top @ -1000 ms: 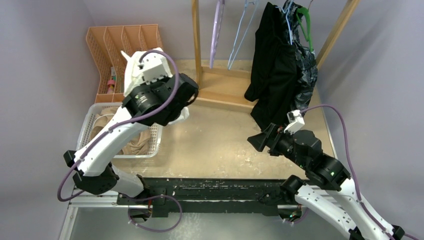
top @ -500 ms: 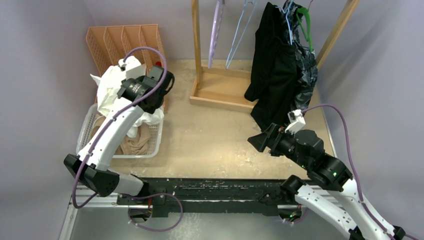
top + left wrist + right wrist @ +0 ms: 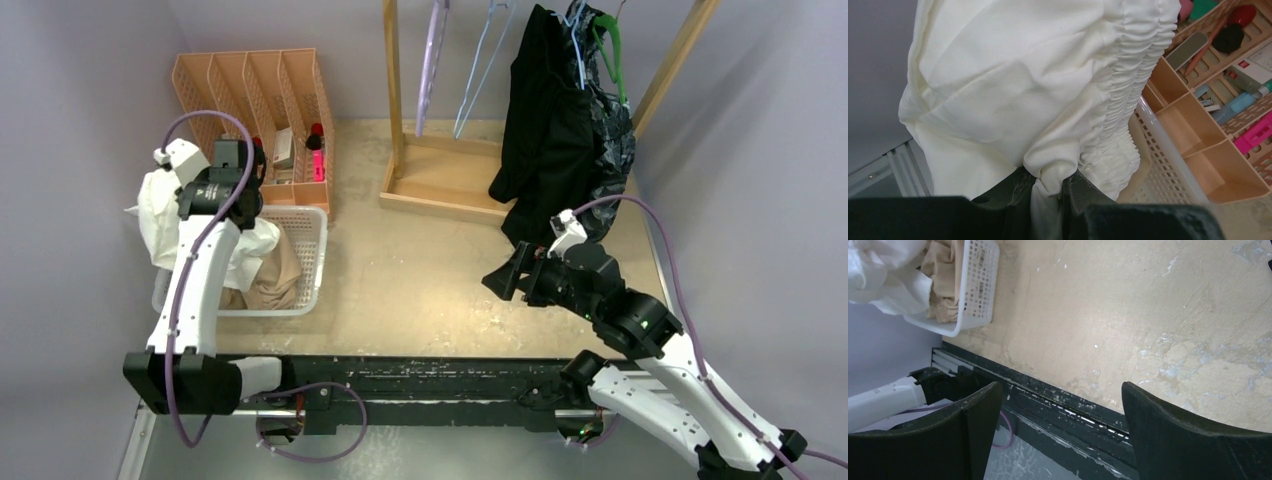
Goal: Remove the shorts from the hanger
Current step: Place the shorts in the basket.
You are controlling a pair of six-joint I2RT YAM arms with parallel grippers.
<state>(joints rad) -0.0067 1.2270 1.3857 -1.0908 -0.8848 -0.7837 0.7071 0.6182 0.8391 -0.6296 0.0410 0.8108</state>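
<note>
The left end effector [image 3: 1048, 197] pinches a fold of the white shorts [image 3: 1013, 90] tight. It holds them up over the left side of the white basket [image 3: 312, 262], where the tan shorts [image 3: 272, 280] lie. The right end effector [image 3: 1060, 395] is wide open and holds nothing. It is near the black shorts [image 3: 540, 150] and the dark blue shorts [image 3: 615, 135], which hang from the wooden rack [image 3: 392, 90].

If the left one lets go here, the white shorts may slip over the basket's edge and off the counter [image 3: 420, 270]. The counter is tan and scuffed. An orange tray [image 3: 230, 85] sits behind the basket. The walls are pale purple.

No legible text or labels.
</note>
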